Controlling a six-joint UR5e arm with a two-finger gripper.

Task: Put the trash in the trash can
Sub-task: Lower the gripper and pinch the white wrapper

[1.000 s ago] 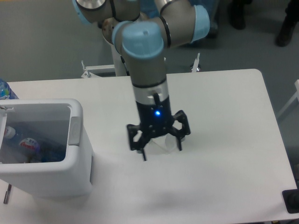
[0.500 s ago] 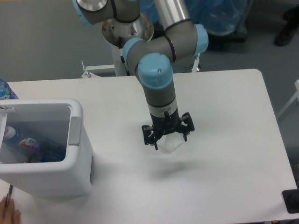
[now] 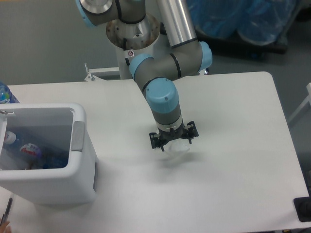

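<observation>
1. The pincer [image 3: 173, 143] points straight down at the middle of the white tabletop [image 3: 233, 170], low over the crumpled white wrapper [image 3: 176, 147].
2. Its black fingers [image 3: 155, 141] stand spread to either side of the wrapper; whether they press on it cannot be told from this view.
3. The wrapper lies on the tabletop, partly hidden under the pincer, well apart from the trash can [image 3: 77, 167].
4. The trash can stands at the left edge of the tabletop, its grey panel facing the arm.
5. Inside the can lies a crushed bluish bottle [image 3: 26, 151] with a white cap.
6. Another bottle [image 3: 6, 94] shows at the far left edge, behind the can.
</observation>
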